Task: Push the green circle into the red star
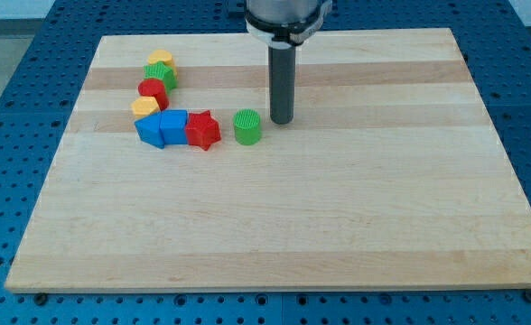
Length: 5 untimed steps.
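The green circle (246, 126) stands on the wooden board a little left of centre in the view's upper half. The red star (203, 130) lies just to its left, with a small gap between them. My tip (282, 121) is on the board close to the green circle's right side, slightly above it in the view; a narrow gap shows between them.
Left of the red star sit a blue cube (174, 125) and another blue block (150, 132). Above them run a yellow block (144, 107), a red block (152, 91), a green block (161, 74) and a yellow heart (161, 60).
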Each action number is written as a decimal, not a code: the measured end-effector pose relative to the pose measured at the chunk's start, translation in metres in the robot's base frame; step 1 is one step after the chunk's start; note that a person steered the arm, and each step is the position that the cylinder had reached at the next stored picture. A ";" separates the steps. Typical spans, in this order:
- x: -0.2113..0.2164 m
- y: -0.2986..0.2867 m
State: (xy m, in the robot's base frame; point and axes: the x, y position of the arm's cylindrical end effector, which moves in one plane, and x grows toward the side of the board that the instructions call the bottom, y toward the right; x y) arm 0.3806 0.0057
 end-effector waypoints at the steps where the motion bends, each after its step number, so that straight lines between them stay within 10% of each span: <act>1: 0.002 -0.002; 5: 0.027 -0.056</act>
